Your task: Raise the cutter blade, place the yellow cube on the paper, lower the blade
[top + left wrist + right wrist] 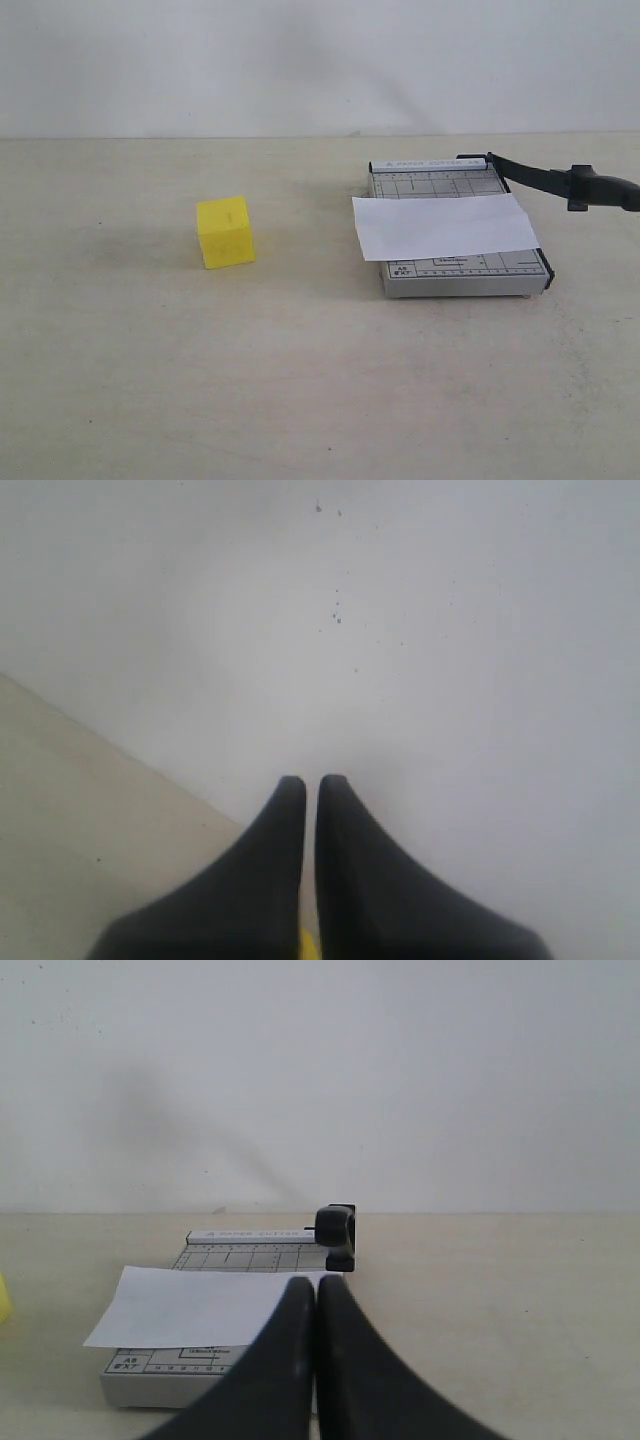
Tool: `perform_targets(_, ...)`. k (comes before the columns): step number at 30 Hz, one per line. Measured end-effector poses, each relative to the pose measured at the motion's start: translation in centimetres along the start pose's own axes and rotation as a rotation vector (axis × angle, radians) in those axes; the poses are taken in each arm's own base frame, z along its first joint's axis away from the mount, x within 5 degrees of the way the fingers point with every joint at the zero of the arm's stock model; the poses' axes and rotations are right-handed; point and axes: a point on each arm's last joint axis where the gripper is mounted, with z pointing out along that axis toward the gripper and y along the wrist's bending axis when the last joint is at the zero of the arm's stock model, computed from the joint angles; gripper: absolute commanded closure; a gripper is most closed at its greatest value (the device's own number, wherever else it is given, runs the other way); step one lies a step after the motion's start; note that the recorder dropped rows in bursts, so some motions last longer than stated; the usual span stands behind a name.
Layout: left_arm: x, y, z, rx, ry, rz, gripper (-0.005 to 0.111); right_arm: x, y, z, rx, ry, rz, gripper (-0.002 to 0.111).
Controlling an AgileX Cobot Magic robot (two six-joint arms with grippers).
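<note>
Paper (445,226) lies across your trimmer (460,282), blade (530,175) raised from its 1 o'clock corner. Cube (226,232) sits on the worktop (300,380) at its 9 o'clock. Left pincer (311,783) and right pincer (315,1285) are both pressed together.

The left hand (311,780) is closed, its two black tapered fingers nearly touching at the tips, and points out past the far edge of the counter (60,810), while the right hand (316,1282), likewise closed with fingertips meeting, is held high and level over the counter.
</note>
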Motion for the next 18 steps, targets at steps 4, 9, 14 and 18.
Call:
perform_targets(4, 0.3, 0.0, 0.0, -0.007, 0.032, -0.069, 0.102, 0.0, 0.0, 0.0, 0.0, -0.002, 0.0, 0.108)
perform_targets(9, -1.6, -2.0, -0.3, 0.031, 0.084, 0.097, 0.102, 0.0, 0.0, 0.0, 0.0, -0.002, 0.0, 0.108)
perform_targets(14, -4.7, -5.5, 0.2, 0.095, 0.175, 0.363, 0.102, 0.0, 0.0, 0.0, 0.0, -0.002, 0.0, 0.108)
perform_targets(18, -5.4, -8.2, 4.1, 0.21, 0.432, 0.554, 0.102, 0.0, 0.0, 0.0, 0.0, -0.002, 0.0, 0.108)
